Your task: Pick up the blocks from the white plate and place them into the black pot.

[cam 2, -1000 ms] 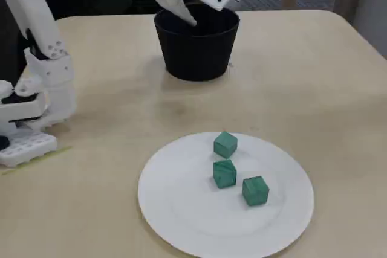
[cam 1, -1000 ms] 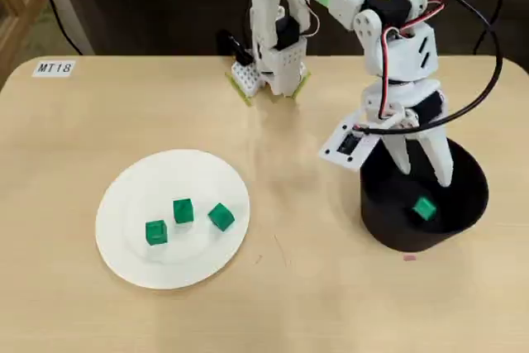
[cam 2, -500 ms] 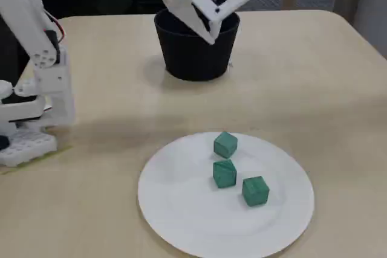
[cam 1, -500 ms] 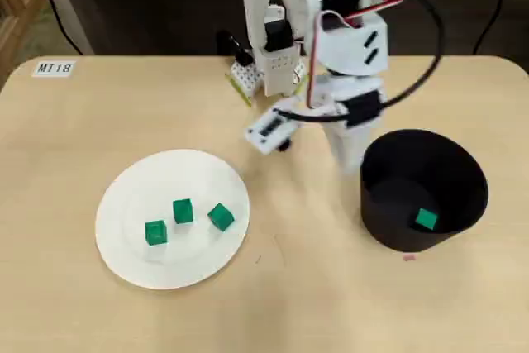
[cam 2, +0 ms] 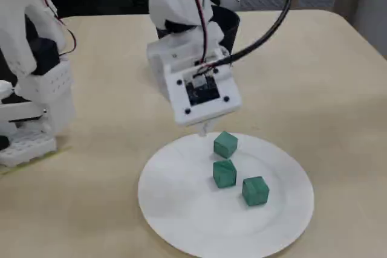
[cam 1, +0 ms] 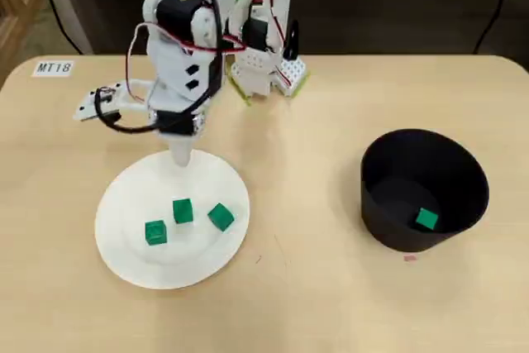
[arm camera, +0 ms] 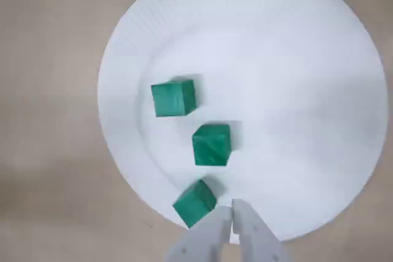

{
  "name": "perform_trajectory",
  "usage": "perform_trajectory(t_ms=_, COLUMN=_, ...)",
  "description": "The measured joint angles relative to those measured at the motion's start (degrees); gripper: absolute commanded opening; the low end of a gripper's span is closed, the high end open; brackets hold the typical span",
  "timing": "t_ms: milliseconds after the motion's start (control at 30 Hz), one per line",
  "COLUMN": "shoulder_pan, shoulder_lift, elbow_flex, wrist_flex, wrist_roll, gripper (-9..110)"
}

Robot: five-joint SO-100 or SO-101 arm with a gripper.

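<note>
Three green blocks (cam 1: 183, 211) (arm camera: 212, 145) (cam 2: 224, 173) lie close together on the white plate (cam 1: 132, 196) (arm camera: 295, 90) (cam 2: 181, 209). A fourth green block (cam 1: 426, 219) rests inside the black pot (cam 1: 388, 237) at the right of the overhead view. In the fixed view the pot (cam 2: 228, 19) is mostly hidden behind the arm. My gripper (cam 1: 182, 159) (arm camera: 232, 216) (cam 2: 204, 129) hangs above the plate's rim nearest the arm base. Its fingers are pressed together and hold nothing. The nearest block (arm camera: 194, 203) (cam 2: 225, 144) sits just beside the fingertips.
The arm's white base (cam 1: 260, 72) (cam 2: 30, 119) stands at the table's back edge in the overhead view. A label reading MT18 (cam 1: 54, 67) lies at the back left corner. Bare tabletop separates plate and pot.
The arm has swung from over the pot across to the plate's rim. One block stays in the pot. The three blocks on the plate have not moved.
</note>
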Motion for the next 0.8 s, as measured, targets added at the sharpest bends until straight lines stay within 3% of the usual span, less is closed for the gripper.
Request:
perform_trajectory(t_ms=233, shoulder_pan=2.1, shoulder_lift=-9.7, elbow_flex=-9.0, wrist_flex=0.7, wrist_roll=-6.2, gripper=-2)
perform_trajectory(t_ms=633, shoulder_pan=3.1, shoulder_lift=-32.7, elbow_flex=-36.6, wrist_flex=12.1, wrist_roll=-10.2, gripper=-2)
perform_trajectory(t_ms=800, shoulder_pan=2.6, shoulder_lift=-34.1, elbow_flex=-38.8, wrist_flex=12.4, wrist_roll=-9.8, gripper=21)
